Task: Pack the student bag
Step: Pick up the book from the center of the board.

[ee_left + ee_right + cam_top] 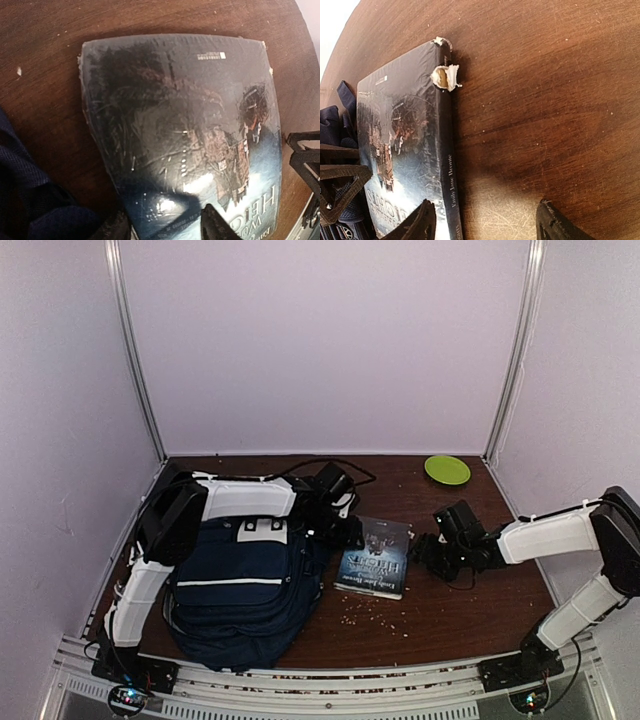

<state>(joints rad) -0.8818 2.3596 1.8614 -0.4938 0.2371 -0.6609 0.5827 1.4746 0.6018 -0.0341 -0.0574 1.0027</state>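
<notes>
1. The student bag, navy with thin white stripes, lies on the near-left part of the brown table, its white-patched top end towards the far side. The left arm reaches across above its far end.
2. A dark, glossy book lies flat just to the right of the bag, near the middle of the table, front cover up.
3. The left gripper sits at the book's left edge. In the left wrist view its fingers are spread, one tip over the cover and the other just off its left edge, pinching nothing.
4. The right gripper sits at the book's right edge, opposite the left gripper. In the right wrist view its fingers are spread wide, one tip over the cover and the other over bare table, with the spine between them; nothing is pinched.
5. The spine faces right and carries the author's name, Emily Jane Bronte. Its far corner is torn, showing pale paper.
6. A small green plate stands at the far right of the table, well apart from the book.
7. Pale crumbs are scattered on the table just near of the book.
</notes>
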